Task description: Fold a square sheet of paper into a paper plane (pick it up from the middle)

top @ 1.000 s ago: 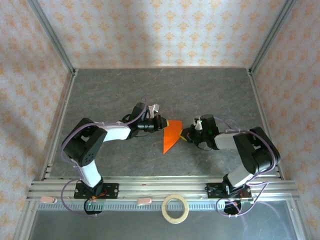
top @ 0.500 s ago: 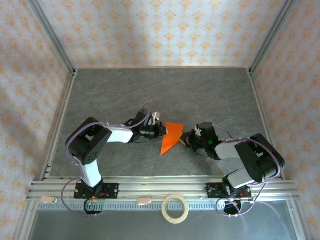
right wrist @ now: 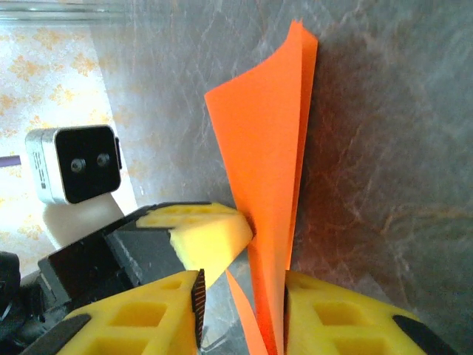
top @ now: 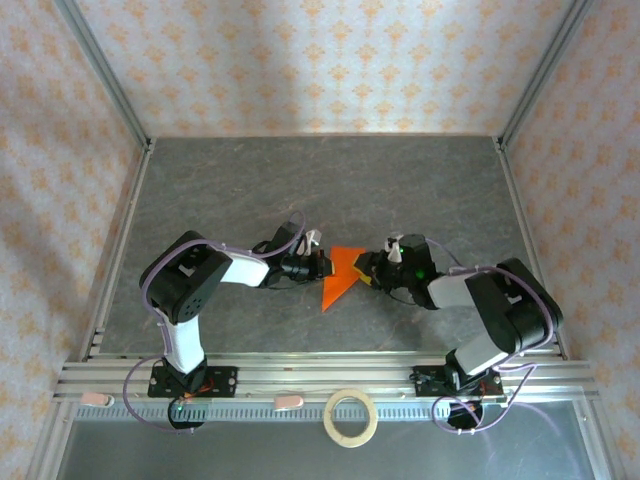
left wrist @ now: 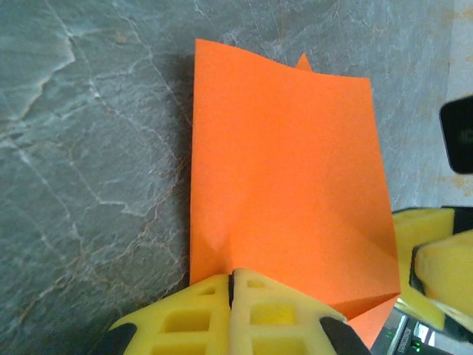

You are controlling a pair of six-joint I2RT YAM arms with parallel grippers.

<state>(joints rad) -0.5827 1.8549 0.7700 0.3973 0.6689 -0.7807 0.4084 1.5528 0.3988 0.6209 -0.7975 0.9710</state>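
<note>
Left gripper [top: 322, 266] clamped on the paper plane [top: 340, 276], mid-table.
Its yellow fingers [left wrist: 192, 310] press together on the orange sheet's left edge. At the paper's right edge, the right gripper [top: 368, 270] has its jaws apart, with the edge standing between them. The folded paper sits between both grippers on the grey table [top: 300, 180], its tip pointing near-left.

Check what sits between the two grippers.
The paper plane, as the top external view shows. The left gripper is shut on one edge; the right gripper has its jaws parted around the opposite edge.
</note>
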